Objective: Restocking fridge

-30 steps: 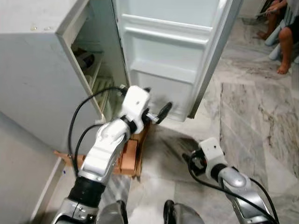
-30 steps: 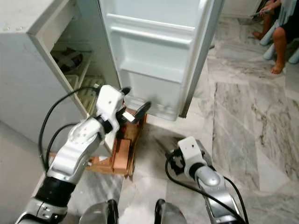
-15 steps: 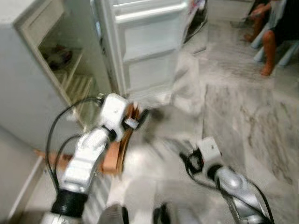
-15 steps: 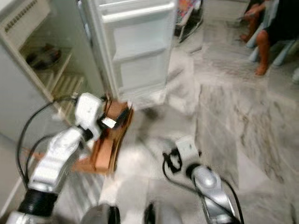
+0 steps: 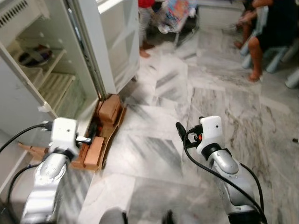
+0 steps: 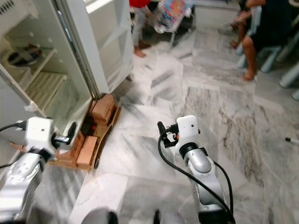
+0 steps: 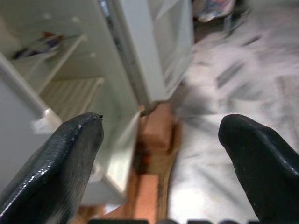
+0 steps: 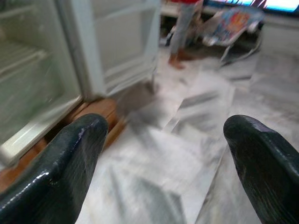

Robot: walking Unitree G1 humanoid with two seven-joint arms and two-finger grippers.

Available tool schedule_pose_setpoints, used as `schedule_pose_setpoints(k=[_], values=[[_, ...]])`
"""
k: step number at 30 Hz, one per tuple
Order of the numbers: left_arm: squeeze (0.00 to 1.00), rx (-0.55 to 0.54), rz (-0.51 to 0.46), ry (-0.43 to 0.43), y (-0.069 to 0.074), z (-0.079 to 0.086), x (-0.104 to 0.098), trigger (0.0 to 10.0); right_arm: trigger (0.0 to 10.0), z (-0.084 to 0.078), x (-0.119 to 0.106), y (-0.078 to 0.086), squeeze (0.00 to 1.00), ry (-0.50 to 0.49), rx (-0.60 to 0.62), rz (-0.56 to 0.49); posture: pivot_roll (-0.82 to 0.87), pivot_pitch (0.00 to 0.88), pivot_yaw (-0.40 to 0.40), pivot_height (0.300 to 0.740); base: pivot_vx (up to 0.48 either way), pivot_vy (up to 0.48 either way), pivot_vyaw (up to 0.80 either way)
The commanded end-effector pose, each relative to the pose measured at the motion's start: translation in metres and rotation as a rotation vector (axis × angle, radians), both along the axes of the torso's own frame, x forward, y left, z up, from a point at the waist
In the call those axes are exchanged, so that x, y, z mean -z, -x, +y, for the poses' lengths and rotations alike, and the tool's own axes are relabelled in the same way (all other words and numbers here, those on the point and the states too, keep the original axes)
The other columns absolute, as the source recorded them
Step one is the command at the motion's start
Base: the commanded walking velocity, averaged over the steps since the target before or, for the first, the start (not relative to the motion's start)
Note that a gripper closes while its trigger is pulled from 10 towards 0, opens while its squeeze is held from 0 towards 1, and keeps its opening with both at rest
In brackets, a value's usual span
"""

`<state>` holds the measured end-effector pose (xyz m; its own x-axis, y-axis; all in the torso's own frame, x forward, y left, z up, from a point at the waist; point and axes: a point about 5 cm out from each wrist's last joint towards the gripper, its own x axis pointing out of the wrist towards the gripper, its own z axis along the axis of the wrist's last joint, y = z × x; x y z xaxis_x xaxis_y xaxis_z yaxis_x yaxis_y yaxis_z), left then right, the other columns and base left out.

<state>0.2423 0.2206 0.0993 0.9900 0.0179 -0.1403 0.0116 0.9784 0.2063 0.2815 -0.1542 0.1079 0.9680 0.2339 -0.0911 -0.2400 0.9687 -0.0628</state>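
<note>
Lowered from the fridge, left hand gapes empty.

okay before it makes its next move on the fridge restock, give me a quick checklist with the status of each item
1. Fridge door open: ok.
2. Left claw open and empty: ok.
3. Right claw open and empty: ok.
4. Something in hand to restock: not ok, both claws carry nothing.
5. Floor path: not ok, bricks on a wooden board lie at the fridge's foot beside the left claw.
6. People at a distance: ok, seated person and standing person are across the marble floor.
</note>
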Motion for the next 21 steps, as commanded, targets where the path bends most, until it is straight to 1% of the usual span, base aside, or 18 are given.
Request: schedule_pose_setpoints(k=[1, 2, 3, 4, 7, 10, 14, 17, 19, 20, 21], values=[[0.00, 0.011, 0.011, -0.011, 0.004, -0.009, 0.000, 10.0, 10.0, -0.012, 0.000, 0.000, 0.00, 0.006, 0.045, -0.007, 0.06, 0.146, 0.024, 0.740, 0.416, 0.000, 0.00], [0.00, 0.025, 0.011, -0.010, 0.009, -0.012, -0.001, 10.0, 10.0, -0.010, -0.005, -0.002, 0.00, 0.010, 0.037, -0.035, 0.06, 0.151, 0.031, 0.740, 0.435, 0.000, 0.00], [0.00, 0.025, 0.011, -0.010, 0.009, -0.012, -0.001, 10.0, 10.0, -0.010, -0.005, -0.002, 0.00, 0.010, 0.037, -0.035, 0.06, 0.151, 0.031, 0.740, 0.435, 0.000, 0.00], [0.00, 0.031, 0.011, -0.009, 0.012, -0.013, -0.001, 10.0, 10.0, -0.009, -0.009, -0.002, 0.00, 0.011, 0.035, -0.058, 0.05, 0.153, 0.037, 0.740, 0.458, 0.000, 0.00], [0.00, 0.000, 0.031, 0.002, 0.014, -0.009, 0.005, 10.0, 10.0, -0.008, -0.010, -0.004, 0.00, 0.004, 0.052, -0.066, 0.03, 0.152, 0.043, 0.740, 0.460, 0.000, 0.00], [0.00, -0.012, 0.030, 0.010, 0.013, -0.009, 0.006, 10.0, 10.0, -0.008, -0.010, -0.004, 0.00, 0.002, 0.066, -0.074, 0.02, 0.149, 0.044, 0.740, 0.461, 0.000, 0.00], [0.00, -0.020, 0.025, 0.010, 0.011, -0.010, 0.005, 10.0, 10.0, -0.012, -0.006, -0.007, 0.00, -0.018, 0.102, -0.079, 0.04, 0.142, 0.027, 0.740, 0.461, 0.000, 0.00], [0.00, -0.023, 0.025, 0.011, 0.012, -0.009, 0.005, 10.0, 10.0, -0.009, -0.006, -0.008, 0.00, 0.000, 0.095, -0.084, 0.03, 0.141, 0.032, 0.740, 0.461, 0.000, 0.00], [0.00, -0.025, 0.026, 0.013, 0.013, -0.009, 0.005, 10.0, 10.0, -0.008, -0.005, -0.009, 0.00, -0.005, 0.101, -0.075, 0.03, 0.137, 0.031, 0.740, 0.461, 0.000, 0.00], [0.00, -0.024, 0.028, 0.016, 0.014, -0.009, 0.006, 10.0, 10.0, -0.007, -0.004, -0.009, 0.00, -0.024, 0.105, -0.067, 0.02, 0.133, 0.031, 0.740, 0.461, 0.000, -0.80], [0.00, -0.024, 0.029, 0.017, 0.014, -0.009, 0.007, 10.0, 10.0, -0.006, -0.003, -0.009, 0.00, -0.023, 0.106, -0.067, 0.02, 0.131, 0.031, 0.740, 0.461, 0.000, -0.80]])
